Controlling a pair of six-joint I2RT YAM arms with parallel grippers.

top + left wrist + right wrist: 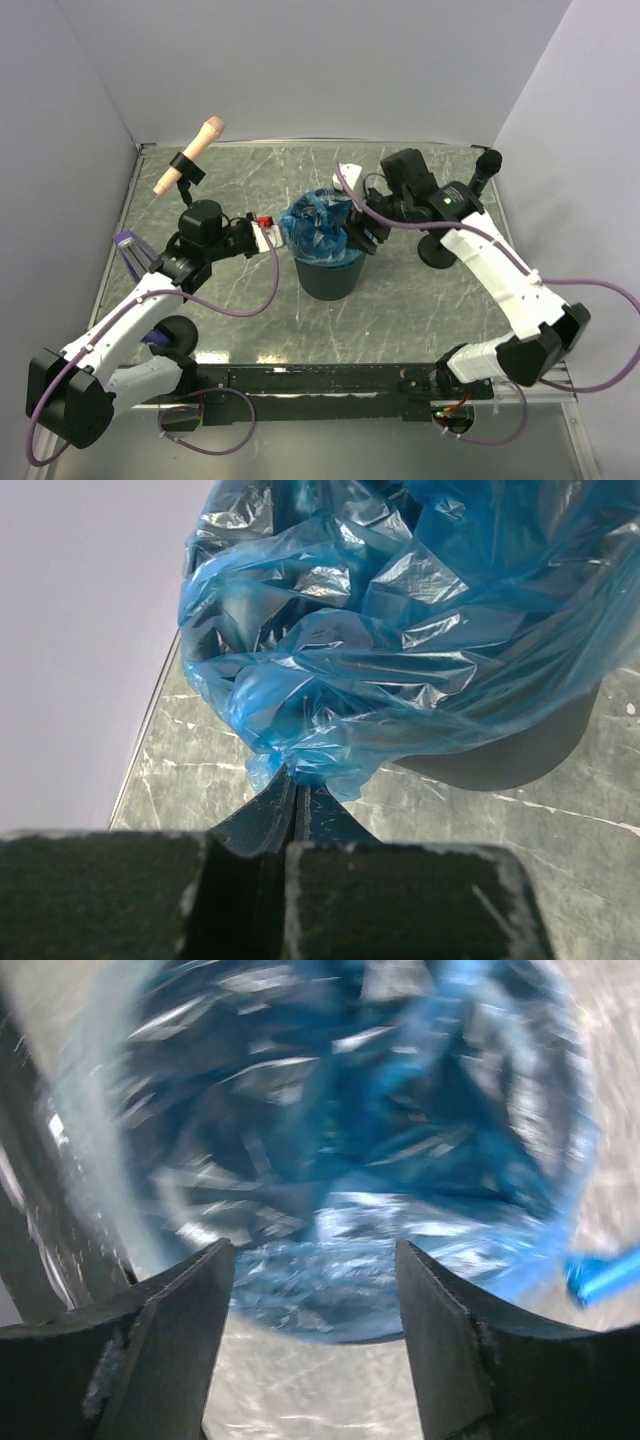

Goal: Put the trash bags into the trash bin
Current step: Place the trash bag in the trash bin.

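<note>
A crinkly blue trash bag [318, 225] sits bunched in and over the mouth of the dark trash bin [328, 275] at the table's centre. My left gripper [276, 236] is at the bin's left rim. In the left wrist view its tips [295, 780] are shut on a pinched fold of the bag [400, 630], with the bin's dark wall [520, 760] behind. My right gripper [360, 240] hovers over the bin's right rim. In the right wrist view it [315, 1260] stands open with nothing between its fingers, the bag [380, 1110] lying below. A small bright-blue piece [605, 1275] shows at the right edge.
A microphone on a clip [190, 160] rises at the back left, above a round black base [175, 335] by my left arm. A second stand [487, 165] and its black round base [440, 250] sit to the right of the bin. A purple object [130, 250] lies at the left.
</note>
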